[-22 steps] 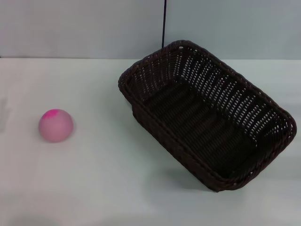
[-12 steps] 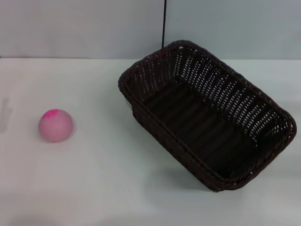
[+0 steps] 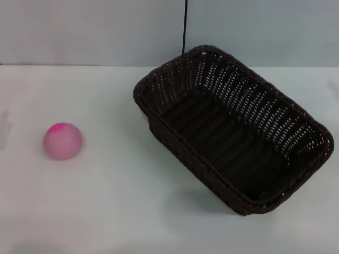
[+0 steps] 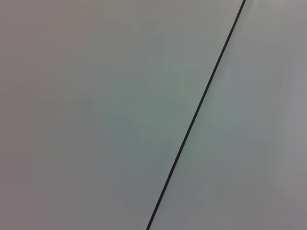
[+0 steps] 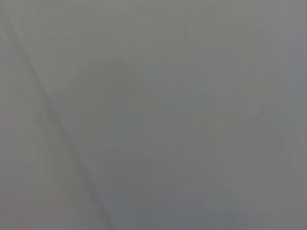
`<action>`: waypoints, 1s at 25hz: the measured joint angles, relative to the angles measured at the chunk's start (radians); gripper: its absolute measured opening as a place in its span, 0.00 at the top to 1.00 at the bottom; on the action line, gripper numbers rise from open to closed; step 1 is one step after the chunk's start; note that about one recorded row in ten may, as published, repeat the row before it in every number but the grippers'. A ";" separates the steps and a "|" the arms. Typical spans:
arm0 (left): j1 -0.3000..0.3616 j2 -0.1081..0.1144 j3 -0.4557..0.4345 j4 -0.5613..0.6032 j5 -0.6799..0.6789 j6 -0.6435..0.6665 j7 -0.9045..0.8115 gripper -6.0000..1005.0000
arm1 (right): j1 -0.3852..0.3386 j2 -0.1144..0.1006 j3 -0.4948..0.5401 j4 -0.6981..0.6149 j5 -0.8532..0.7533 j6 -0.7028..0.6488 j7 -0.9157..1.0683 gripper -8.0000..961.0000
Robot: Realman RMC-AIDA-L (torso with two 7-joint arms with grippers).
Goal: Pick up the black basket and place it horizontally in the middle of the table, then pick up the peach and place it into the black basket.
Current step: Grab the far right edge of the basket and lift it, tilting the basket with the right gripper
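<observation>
The black basket (image 3: 233, 129) is a large dark woven wicker basket lying upright on the white table (image 3: 116, 211), right of the middle, turned diagonally with one corner toward the back wall and one toward the right edge. It is empty. The peach (image 3: 62, 141), pale pink with a magenta patch on top, rests on the table at the left, well apart from the basket. Neither gripper shows in any view. The two wrist views show only plain grey surfaces.
A grey wall (image 3: 95, 32) runs along the table's far edge, with a thin dark vertical line (image 3: 185, 26) behind the basket. A faint shadow lies at the table's left edge (image 3: 4, 129). The left wrist view shows a thin dark diagonal line (image 4: 196, 110) on a pale surface.
</observation>
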 joint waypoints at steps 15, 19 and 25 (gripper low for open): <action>0.006 -0.002 0.012 -0.003 0.000 -0.002 -0.013 0.19 | 0.375 -0.125 -0.112 -0.383 -0.738 -0.349 0.558 0.36; 0.005 -0.002 0.012 -0.003 0.000 -0.006 -0.014 0.19 | 0.415 -0.125 -0.202 -0.347 -0.777 -0.313 0.563 0.36; 0.002 -0.003 0.012 -0.007 0.000 -0.013 -0.014 0.19 | 0.445 -0.125 -0.289 -0.267 -0.808 -0.282 0.572 0.37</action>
